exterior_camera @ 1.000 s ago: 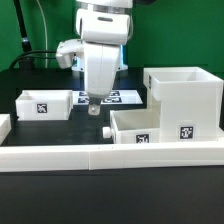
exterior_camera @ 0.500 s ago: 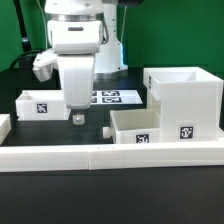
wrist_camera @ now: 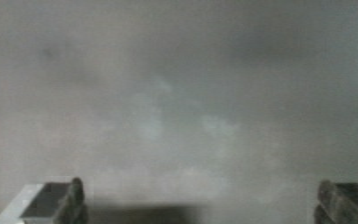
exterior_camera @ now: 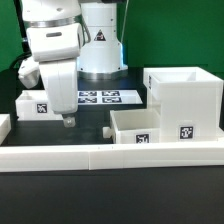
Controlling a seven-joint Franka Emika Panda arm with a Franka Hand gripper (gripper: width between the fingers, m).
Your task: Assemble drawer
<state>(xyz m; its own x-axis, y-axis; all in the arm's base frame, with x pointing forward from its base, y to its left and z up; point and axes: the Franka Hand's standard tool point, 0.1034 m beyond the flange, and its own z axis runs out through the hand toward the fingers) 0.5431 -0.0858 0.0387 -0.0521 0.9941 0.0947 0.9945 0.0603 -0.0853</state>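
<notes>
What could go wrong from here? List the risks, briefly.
1. The open, empty jaws hang by a corner of the tray on the exterior view's left, not squarely over a wall. Coming down there could shove it instead of gripping it.
2. The wrist view is blurred and shows no tray, so alignment cannot be checked there.
3. The knob of the other tray lies near the jaws. A low sweep could knock it.

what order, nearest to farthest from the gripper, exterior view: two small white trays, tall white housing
1. Small white plastic tray, exterior view's left, beside the gripper.
2. Knobbed white tray, middle.
3. Tall white boxy housing, exterior view's right.
</notes>
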